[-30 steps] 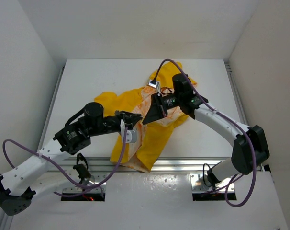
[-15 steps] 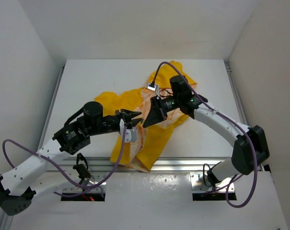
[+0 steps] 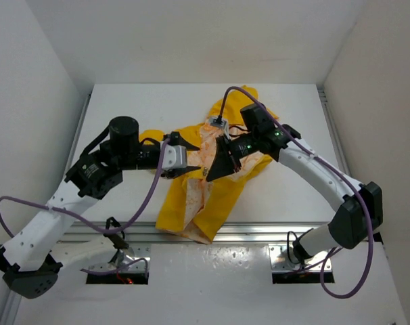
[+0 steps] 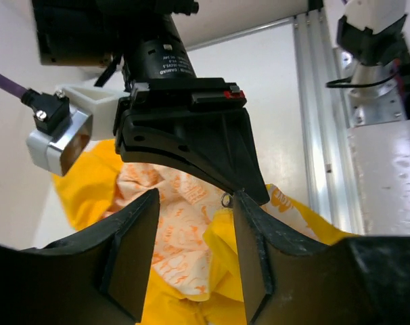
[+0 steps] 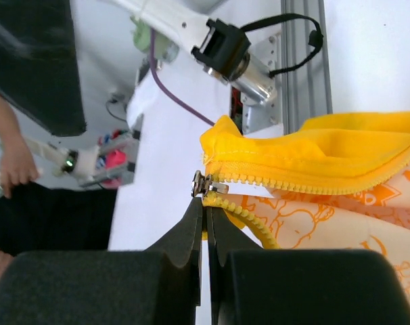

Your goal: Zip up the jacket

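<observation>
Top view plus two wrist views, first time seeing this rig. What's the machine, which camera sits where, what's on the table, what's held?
The machine is a left arm and a right arm, bolted at the near edge of a white table. The top view comes from a fixed camera above and behind them; each wrist view comes from a camera on that arm's wrist. On the table lies a yellow jacket, open, showing white lining printed in orange. The right hand is shut, pinching the jacket's zipper edge right by the metal slider. The left hand is open and holds nothing.
</observation>
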`<state>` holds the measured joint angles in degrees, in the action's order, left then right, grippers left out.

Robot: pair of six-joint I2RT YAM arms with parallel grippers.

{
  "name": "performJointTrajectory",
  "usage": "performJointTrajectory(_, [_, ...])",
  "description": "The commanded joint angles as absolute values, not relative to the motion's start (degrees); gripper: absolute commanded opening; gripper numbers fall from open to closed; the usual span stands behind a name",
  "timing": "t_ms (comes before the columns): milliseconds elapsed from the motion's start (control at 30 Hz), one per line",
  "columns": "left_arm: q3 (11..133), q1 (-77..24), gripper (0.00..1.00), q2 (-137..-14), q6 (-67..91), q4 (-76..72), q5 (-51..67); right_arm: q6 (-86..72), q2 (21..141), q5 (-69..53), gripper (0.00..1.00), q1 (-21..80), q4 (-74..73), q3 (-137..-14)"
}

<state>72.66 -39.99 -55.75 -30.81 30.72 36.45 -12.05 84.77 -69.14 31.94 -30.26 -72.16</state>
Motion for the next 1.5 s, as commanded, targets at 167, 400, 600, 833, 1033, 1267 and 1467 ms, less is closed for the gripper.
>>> performJointTrajectory(167, [75.41, -36.74, 0.51, -60.12, -25.05, 36.74, 47.64, 10.37, 81.65, -64.6, 0.0, 34.1, -47.02, -77.87])
performJointTrajectory(400, [74.18, -37.35, 0.5, -60.64, -26.89, 36.74, 48.34, 10.81, 82.0, -63.55, 0.0, 34.19, -47.9, -79.1])
performJointTrajectory(600, [72.95, -38.66, 0.5, -61.79, -27.42, 36.74, 48.87, 10.63, 82.62, -63.02, 0.0, 34.28, -47.81, -80.42])
performJointTrajectory(833, [71.89, -39.73, 0.48, -62.84, -27.42, 34.64, 46.58, 10.46, 83.06, -63.02, 0.0, 34.81, -47.72, -80.6])
performJointTrajectory(1033, [71.37, -40.25, 0.47, -62.84, -26.28, 32.7, 45.35, 10.37, 83.58, -62.93, 0.0, 35.07, -47.46, -81.3])
performJointTrajectory(1267, [71.37, -40.78, 0.46, -63.37, -25.75, 31.64, 45.35, 10.37, 83.93, -62.67, 0.0, 35.42, -47.72, -81.47])
performJointTrajectory(1467, [70.84, -41.31, 0.4, -63.37, -25.75, 31.64, 46.41, 9.76, 84.11, -62.58, 0.0, 35.59, -47.37, -81.83])
